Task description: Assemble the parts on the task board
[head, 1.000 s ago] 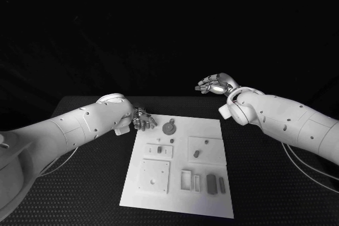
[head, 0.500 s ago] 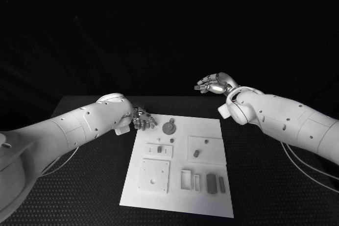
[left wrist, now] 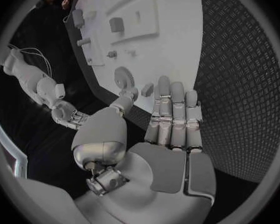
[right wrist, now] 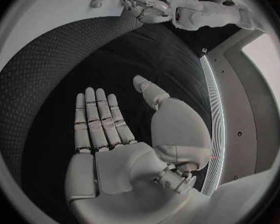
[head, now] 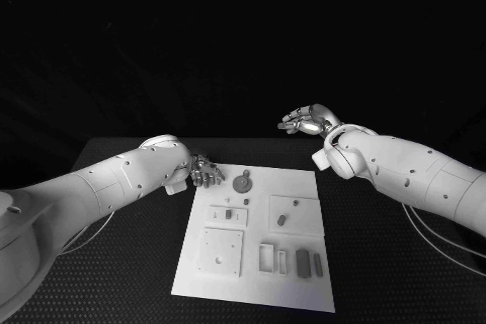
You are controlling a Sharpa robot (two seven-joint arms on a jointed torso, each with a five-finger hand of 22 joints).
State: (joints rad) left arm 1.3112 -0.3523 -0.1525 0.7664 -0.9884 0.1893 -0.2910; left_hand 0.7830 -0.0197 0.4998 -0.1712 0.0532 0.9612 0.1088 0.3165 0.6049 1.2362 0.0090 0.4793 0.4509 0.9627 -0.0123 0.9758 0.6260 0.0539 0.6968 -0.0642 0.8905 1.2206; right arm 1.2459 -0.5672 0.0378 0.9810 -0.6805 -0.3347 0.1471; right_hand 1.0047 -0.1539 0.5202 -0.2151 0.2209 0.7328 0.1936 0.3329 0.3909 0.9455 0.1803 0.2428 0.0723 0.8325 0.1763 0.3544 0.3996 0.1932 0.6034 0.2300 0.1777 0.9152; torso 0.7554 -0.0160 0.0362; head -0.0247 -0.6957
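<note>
Left hand (head: 206,172) low at the upper left corner of the task board (head: 304,296), fingers apart, nothing held. Round part (head: 243,183) just to the right of that hand in the head view, near but not touching. In the left wrist view, same round part (left wrist: 123,77) just past the fingertips (left wrist: 171,92), with the task board (left wrist: 177,50) stretching away beyond. Right hand (head: 309,119) up high in the upper right of the frame, above the far edge of the counter (head: 132,268), well apart from the board. Fingers curled a little, yet empty and apart in the right wrist view (right wrist: 109,129). Left hand plainly the nearer one. Other small parts (head: 281,221) farther down the board, toward the bottom of the frame. Nothing picked up yet. Probably a grasp right where it is for the left hand, on the small block between its thumb and fingers.
</note>
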